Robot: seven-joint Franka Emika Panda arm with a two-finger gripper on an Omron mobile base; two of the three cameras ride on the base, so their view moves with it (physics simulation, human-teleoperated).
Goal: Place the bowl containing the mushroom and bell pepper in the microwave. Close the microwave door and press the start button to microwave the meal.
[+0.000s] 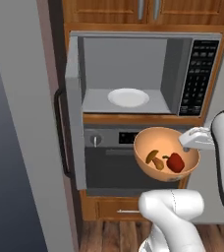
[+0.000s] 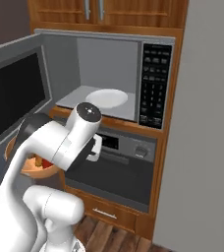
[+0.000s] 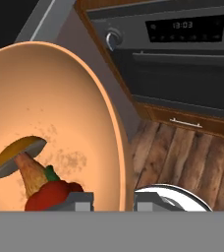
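Observation:
The orange-tan bowl (image 1: 159,141) hangs in the air in front of the oven, below the open microwave (image 1: 133,74). In it lie the brown-capped mushroom (image 1: 154,159) and the red bell pepper (image 1: 176,162). My gripper (image 1: 185,146) is shut on the bowl's right rim. The hand view shows the bowl (image 3: 50,108) close up, the mushroom (image 3: 20,160) and pepper (image 3: 47,194) inside, and my gripper (image 3: 113,202) astride the rim. The microwave door (image 1: 73,113) stands swung wide to the left, its black handle (image 1: 60,133) outward. In the right base view my arm hides most of the bowl (image 2: 30,170).
A white round plate (image 1: 128,97) lies on the microwave floor. The black keypad (image 1: 198,74) is on the microwave's right. Under it sits a grey oven (image 1: 114,157) with a knob and clock display, then a wooden drawer (image 1: 116,209) and plank floor. Wooden cabinets hang above.

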